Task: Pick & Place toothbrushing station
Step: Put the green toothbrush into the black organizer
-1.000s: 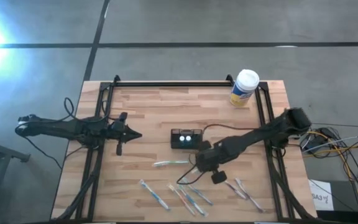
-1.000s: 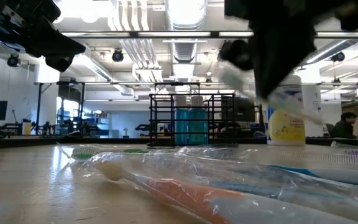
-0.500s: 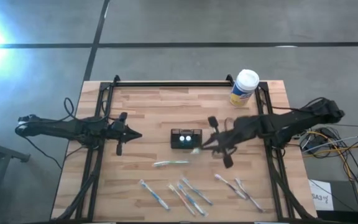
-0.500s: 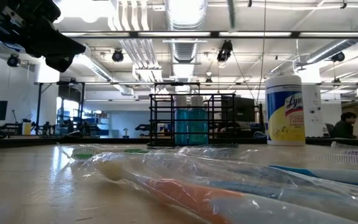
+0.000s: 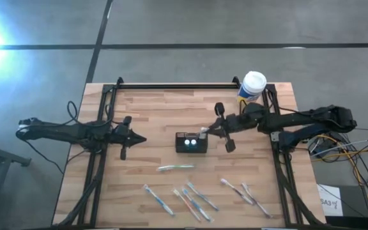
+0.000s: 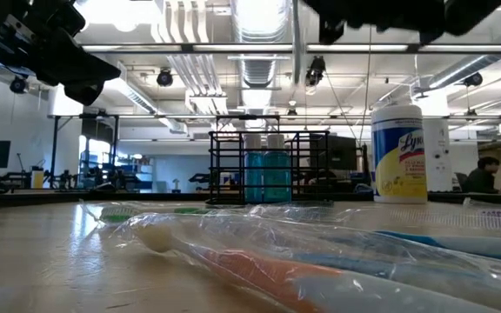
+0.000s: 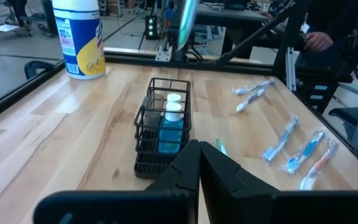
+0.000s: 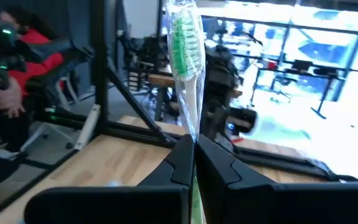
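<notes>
The toothbrushing station (image 5: pixel 191 142) stood mid-table, holding 2 blue bottles. Just beside and above it, the right gripper (image 5: pixel 211 130) pinched a wrapped green toothbrush (image 8: pixel 184 56) upright. Judged next: centre the brush over a free compartment, then lower slowly. The left gripper (image 5: pixel 140 138) waited, jaws together, empty.

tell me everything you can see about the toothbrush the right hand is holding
The toothbrush is white-handled with green bristles and sealed in a clear, crinkly plastic wrapper. The right hand is shut on its handle, so the bristle end stands up past the fingertips. From above, its pale tip hangs over the right end of the black mesh caddy, which holds two blue bottles with white caps. It does not touch the caddy. Nothing else visibly touches it.
</notes>
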Available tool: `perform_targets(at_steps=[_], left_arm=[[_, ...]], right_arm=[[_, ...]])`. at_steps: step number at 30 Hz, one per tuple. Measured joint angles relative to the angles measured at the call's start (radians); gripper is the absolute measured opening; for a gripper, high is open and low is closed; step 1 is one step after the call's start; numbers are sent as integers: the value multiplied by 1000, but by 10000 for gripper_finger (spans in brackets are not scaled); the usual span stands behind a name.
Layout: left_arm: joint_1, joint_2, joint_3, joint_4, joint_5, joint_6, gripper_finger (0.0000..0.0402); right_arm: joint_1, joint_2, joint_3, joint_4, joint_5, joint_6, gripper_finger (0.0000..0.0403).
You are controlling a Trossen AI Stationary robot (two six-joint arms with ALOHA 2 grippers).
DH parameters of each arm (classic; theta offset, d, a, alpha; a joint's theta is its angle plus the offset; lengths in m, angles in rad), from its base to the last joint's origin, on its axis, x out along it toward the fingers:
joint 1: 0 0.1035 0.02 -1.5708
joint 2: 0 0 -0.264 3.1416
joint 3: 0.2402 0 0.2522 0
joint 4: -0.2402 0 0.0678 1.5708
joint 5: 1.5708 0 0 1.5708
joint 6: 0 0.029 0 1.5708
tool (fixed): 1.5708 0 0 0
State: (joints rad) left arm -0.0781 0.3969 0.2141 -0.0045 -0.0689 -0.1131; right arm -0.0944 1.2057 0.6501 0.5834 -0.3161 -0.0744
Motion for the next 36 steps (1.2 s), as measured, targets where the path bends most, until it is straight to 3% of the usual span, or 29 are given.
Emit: perform_targets(at_steps=[13,36], left_arm=[[0,-2,-6,-1,0,3,11],[0,-2,-6,4,0,0,11]], right_arm=[[-68,29,-218,279,52,89,8],[-68,436,-326,743,136,173,8]])
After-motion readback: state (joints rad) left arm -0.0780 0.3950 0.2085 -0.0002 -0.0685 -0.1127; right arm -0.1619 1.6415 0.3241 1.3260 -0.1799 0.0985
